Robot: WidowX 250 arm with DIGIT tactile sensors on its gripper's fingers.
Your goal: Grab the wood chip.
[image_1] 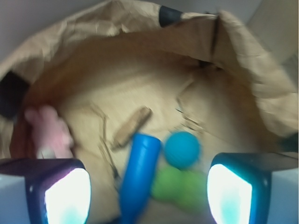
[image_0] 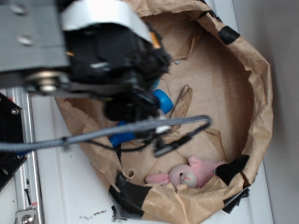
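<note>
gripper [image_1: 148,186] wide, empty | wood chip [image_1: 131,126] beyond (touching blue bottle [image_1: 138,175])

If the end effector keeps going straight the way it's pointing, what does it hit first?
Probably the blue bottle, lying between the open end effector's fingers; the wood chip lies just beyond. Depth is uncertain.

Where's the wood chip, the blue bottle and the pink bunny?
wood chip [image_1: 132,126]: wrist view, middle of its grooved length.
blue bottle [image_1: 140,170]: wrist view, middle of its body.
pink bunny [image_0: 187,174]: exterior view, on its head.
</note>
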